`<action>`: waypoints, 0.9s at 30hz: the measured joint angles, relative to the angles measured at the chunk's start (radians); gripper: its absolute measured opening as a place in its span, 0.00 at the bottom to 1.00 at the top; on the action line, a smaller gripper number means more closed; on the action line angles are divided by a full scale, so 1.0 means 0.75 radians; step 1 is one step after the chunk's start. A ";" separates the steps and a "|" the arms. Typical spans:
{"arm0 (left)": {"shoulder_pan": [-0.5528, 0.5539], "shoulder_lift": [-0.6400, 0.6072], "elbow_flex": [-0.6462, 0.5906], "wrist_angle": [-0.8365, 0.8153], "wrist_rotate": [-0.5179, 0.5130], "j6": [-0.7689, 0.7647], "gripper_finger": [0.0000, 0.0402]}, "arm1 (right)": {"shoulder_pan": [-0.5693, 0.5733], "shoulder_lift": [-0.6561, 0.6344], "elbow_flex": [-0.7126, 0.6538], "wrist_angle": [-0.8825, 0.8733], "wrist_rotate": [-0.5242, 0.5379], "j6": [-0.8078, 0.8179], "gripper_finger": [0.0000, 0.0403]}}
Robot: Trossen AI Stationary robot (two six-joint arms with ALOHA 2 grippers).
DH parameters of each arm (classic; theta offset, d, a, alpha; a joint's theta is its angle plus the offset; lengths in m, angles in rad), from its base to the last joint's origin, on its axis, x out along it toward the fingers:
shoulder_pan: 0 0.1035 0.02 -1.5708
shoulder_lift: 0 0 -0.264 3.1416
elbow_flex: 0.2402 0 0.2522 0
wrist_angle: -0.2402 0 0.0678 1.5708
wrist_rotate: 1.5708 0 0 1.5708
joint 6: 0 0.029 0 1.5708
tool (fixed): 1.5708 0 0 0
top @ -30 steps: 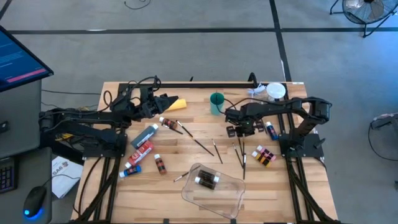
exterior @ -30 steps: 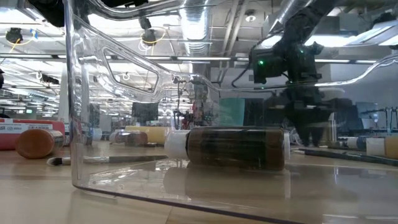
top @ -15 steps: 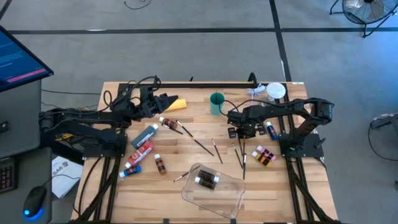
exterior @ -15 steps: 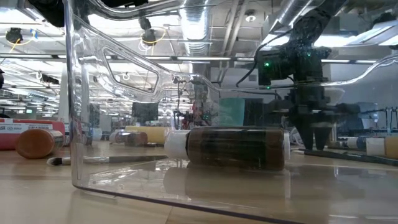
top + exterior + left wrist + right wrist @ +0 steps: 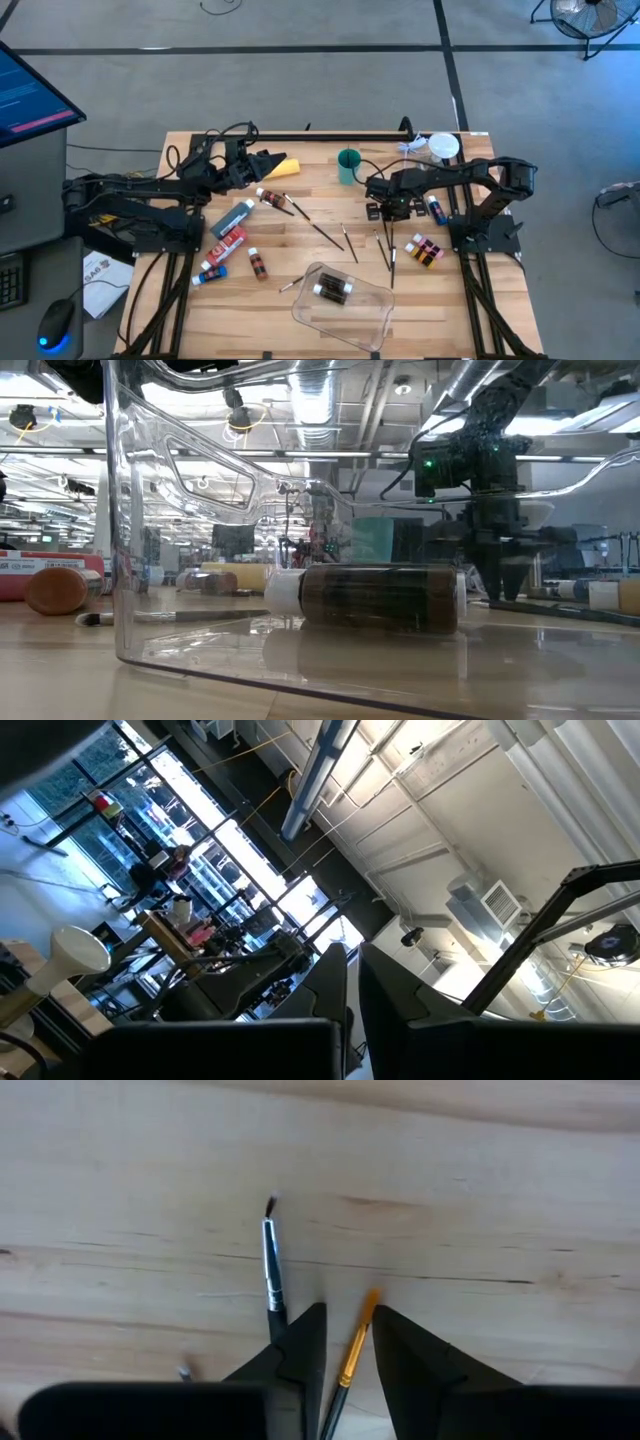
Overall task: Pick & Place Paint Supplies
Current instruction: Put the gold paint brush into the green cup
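Down on the bench (image 5: 300, 250), just right of centre, the right gripper (image 5: 345, 1342) stands over a thin paint brush (image 5: 352, 1350) with orange bristles, its jaws a little apart on either side of the shaft, not yet pinching it. A second brush (image 5: 271, 1270) lies just beside. Such a brush looks light, stiff and slim, likely to roll or slip, so the middle of the shaft seems the best hold. Back on the left side, the left gripper (image 5: 262, 166) waits with jaws pressed together.
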 joint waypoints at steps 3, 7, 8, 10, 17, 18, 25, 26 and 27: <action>0.000 0.000 0.000 0.000 0.000 0.000 0.00 | 0.018 0.000 0.000 -0.006 0.009 -0.001 0.14; 0.000 0.000 0.000 0.000 0.000 0.000 0.00 | 0.044 -0.001 0.000 -0.009 0.017 -0.001 0.06; 0.000 0.000 0.000 0.000 0.000 0.000 0.00 | 0.049 -0.001 0.000 -0.009 0.018 -0.001 0.04; 0.000 0.000 0.000 0.000 0.000 0.000 0.00 | 0.057 -0.001 0.000 -0.010 0.018 -0.001 0.01; 0.000 0.000 0.000 0.000 0.001 0.001 0.00 | 0.064 -0.001 0.000 -0.012 0.012 -0.001 0.01; 0.000 0.000 0.000 0.000 0.001 0.001 0.00 | 0.064 -0.001 0.000 -0.012 0.010 -0.001 0.01; -0.001 0.000 0.000 0.001 0.001 0.001 0.00 | 0.076 -0.008 0.000 -0.009 -0.008 -0.001 0.00; -0.001 0.000 0.000 0.001 0.001 0.001 0.00 | 0.082 -0.009 0.002 -0.010 -0.007 -0.001 0.00; -0.001 0.000 0.000 0.001 0.001 0.001 0.00 | 0.084 -0.009 0.010 -0.015 -0.007 -0.002 0.00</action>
